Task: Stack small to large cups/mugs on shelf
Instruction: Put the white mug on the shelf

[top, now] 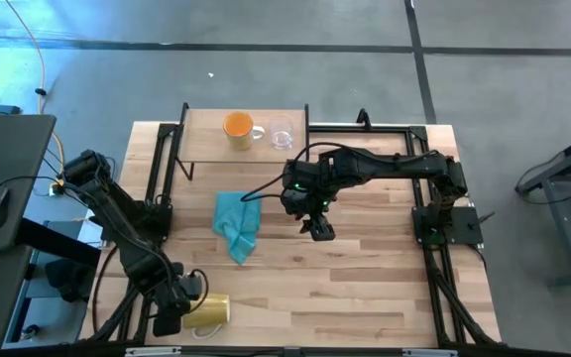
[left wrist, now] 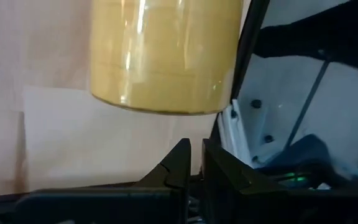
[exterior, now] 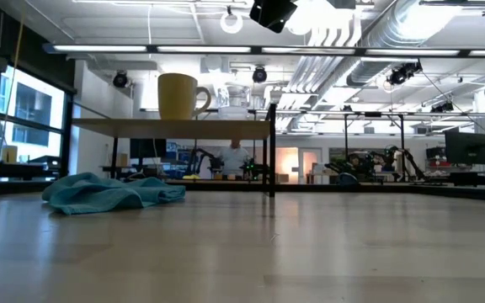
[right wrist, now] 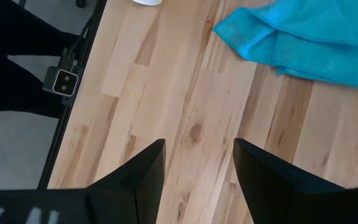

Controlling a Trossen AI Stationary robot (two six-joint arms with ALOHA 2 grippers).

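Observation:
The orange mug (top: 238,127) and the clear glass cup (top: 282,134) stand side by side on the shelf (top: 206,149) at the table's far side; the low view shows both, the mug (exterior: 179,95) and the cup (exterior: 237,97). The yellow mug (top: 209,310) appears to lie on its side near the table's front left corner. My left gripper (top: 182,297) is right beside it. In the left wrist view its fingers (left wrist: 196,163) are shut, with bare table between them and the mug (left wrist: 163,56). My right gripper (top: 317,230) hangs open above the table's middle, with nothing between its fingers (right wrist: 197,152).
A crumpled teal cloth (top: 236,223) lies on the planks in front of the shelf, left of my right gripper. The black table frame (top: 434,248) runs along the sides. Bare planks stretch across the near and right parts of the table.

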